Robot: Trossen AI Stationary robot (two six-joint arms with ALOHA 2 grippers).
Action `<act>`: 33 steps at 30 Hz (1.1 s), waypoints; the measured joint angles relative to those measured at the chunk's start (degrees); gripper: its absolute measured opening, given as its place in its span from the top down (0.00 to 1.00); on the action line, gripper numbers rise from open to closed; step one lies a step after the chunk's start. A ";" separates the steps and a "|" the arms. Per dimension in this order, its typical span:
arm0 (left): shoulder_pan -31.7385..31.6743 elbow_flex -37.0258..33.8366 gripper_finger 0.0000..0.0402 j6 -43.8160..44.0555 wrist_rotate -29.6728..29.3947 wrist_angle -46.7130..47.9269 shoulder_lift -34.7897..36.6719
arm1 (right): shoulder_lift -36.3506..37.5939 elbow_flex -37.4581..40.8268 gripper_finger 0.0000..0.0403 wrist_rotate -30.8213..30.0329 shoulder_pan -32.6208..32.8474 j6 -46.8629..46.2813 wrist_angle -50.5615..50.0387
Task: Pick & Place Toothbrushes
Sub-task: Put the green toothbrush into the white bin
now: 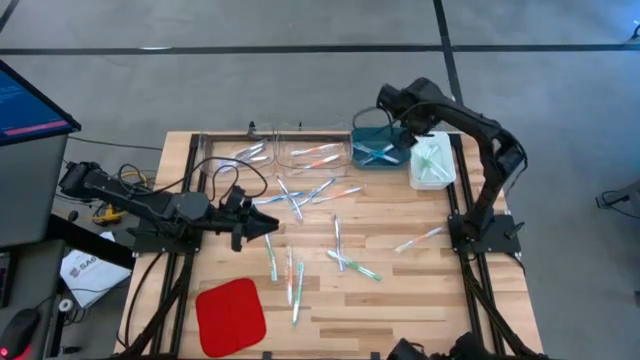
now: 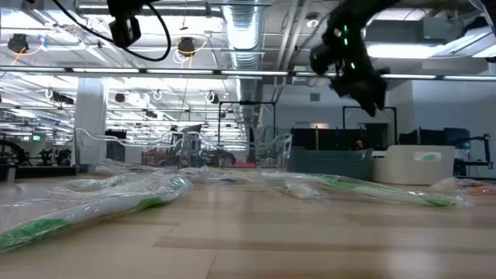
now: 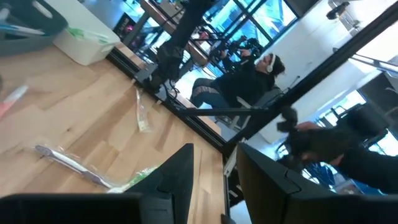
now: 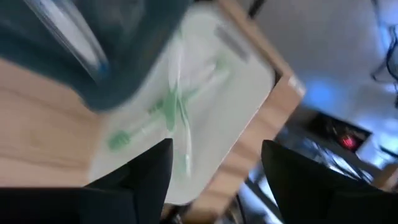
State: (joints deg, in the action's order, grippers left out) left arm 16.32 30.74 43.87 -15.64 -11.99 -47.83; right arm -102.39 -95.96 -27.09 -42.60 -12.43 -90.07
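At the table's left end a flat red pad [image 1: 230,315] lies near the front corner, and above it the left gripper [image 1: 270,227] reaches in over the bare wood; its wrist view shows the two dark fingers [image 3: 177,177] standing apart with nothing between them. Just beyond its tips the toothbrushes [image 1: 300,205] lie scattered across the middle of the table [image 1: 400,300], thin translucent sticks with green, blue and pinkish accents, some crossing one another, one lying alone toward the right edge [image 1: 420,238]. In the low view the nearest ones [image 2: 93,201] are blurred, wrapped in clear film with green ends showing, and their outlines are hard to follow. Along the far edge stand two clear bins [image 1: 310,150] whose walls are barely visible, each with a few brushes inside, then a teal bin [image 1: 378,150] partly covered by the right arm, then a white bin [image 1: 432,162] holding green-accented brushes. The right gripper [image 1: 395,125] hangs above the teal and white bins; its wrist view, badly smeared, shows its fingers [image 4: 149,177] spread wide and empty over the green brushes [image 4: 171,112] in the white bin. A seated person [image 3: 249,78] shows in the room beyond the table.
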 joint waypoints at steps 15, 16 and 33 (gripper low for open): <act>0.00 -0.01 0.71 0.08 4.10 -0.02 0.00 | 3.24 -21.00 0.41 6.00 14.95 -1.14 3.38; 0.00 0.00 0.71 0.14 4.65 0.00 -0.01 | 3.24 -21.36 0.41 7.72 15.98 -1.16 3.76; 0.00 -0.01 0.71 2.04 9.71 0.02 -0.01 | 3.00 -21.54 0.41 17.00 40.22 -5.19 20.64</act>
State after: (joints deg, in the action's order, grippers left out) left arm 16.32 30.73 45.91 -5.93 -11.97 -47.85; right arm -99.39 -117.49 -10.09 -2.38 -17.62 -69.43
